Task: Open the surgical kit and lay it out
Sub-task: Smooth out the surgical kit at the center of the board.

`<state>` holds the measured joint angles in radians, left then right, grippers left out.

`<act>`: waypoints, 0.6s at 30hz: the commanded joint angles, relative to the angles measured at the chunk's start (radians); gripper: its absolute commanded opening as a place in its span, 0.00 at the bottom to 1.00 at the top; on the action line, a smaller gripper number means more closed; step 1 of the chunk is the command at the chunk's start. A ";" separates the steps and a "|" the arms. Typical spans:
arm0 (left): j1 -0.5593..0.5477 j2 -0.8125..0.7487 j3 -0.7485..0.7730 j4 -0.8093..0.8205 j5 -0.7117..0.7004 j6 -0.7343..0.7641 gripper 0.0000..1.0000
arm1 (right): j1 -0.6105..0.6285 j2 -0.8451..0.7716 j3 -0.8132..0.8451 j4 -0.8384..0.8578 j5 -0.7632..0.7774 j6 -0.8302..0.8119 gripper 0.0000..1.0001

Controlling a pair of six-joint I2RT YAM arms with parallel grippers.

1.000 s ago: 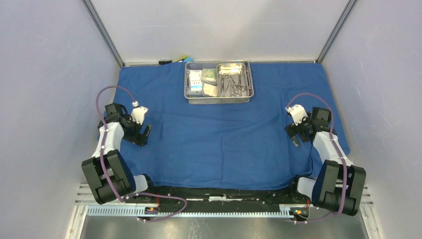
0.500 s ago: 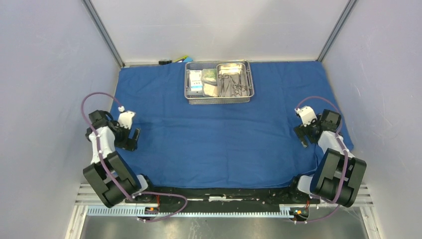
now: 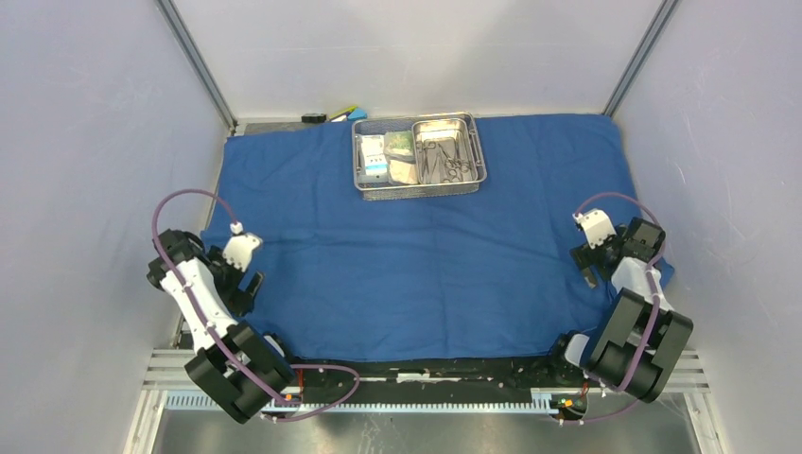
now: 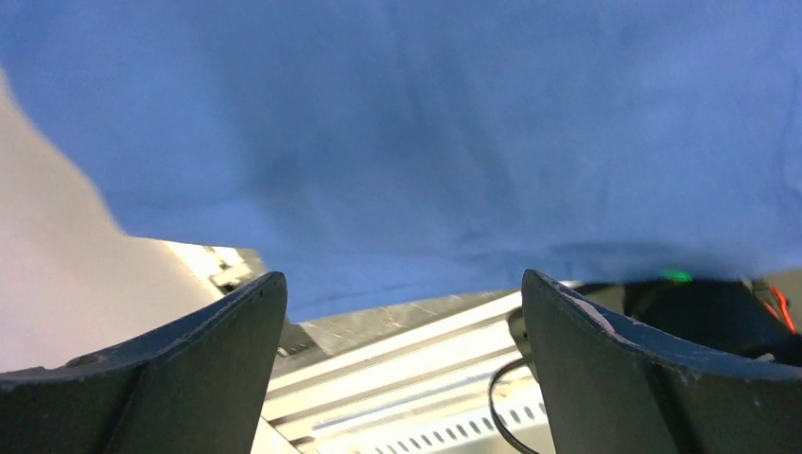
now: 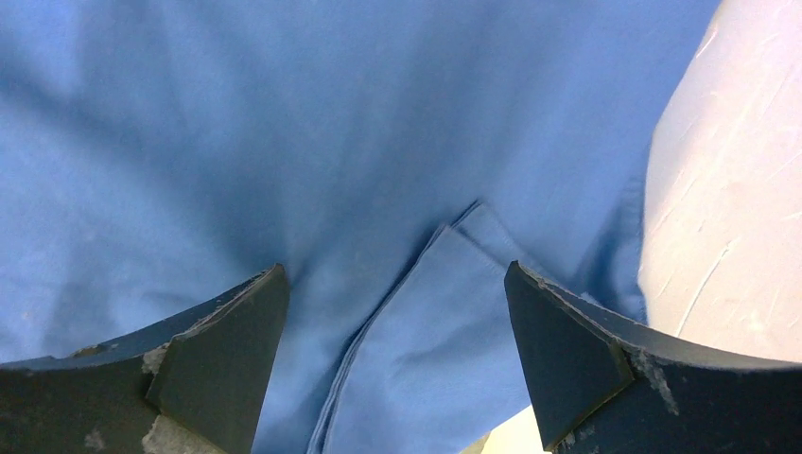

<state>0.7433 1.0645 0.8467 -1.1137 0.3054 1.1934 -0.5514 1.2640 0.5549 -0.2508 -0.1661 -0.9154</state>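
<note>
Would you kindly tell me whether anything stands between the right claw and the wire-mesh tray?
Nothing visible does. Only flat blue cloth lies between the open right claw, near the cloth's right edge, and the wire-mesh tray at the cloth's far edge.

No legible text, brand, number or sign in any view. Packets in left half of tray: white-and-blue label patches, print too small to read. Cloth under tray: plain, unmarked.
</note>
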 commanded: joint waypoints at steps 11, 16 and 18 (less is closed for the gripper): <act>0.088 0.139 -0.127 -0.105 -0.096 0.325 0.97 | -0.013 -0.122 -0.015 -0.256 -0.067 -0.046 0.94; 0.123 0.294 -0.093 -0.008 -0.064 0.271 0.98 | -0.013 -0.108 -0.016 -0.248 -0.071 -0.038 0.94; 0.125 0.333 -0.090 0.030 -0.053 0.250 0.98 | -0.013 -0.097 -0.012 -0.248 -0.073 -0.034 0.94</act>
<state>0.8539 1.3396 0.7185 -1.1725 0.2165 1.4452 -0.5594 1.1530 0.5312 -0.4576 -0.2123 -0.9401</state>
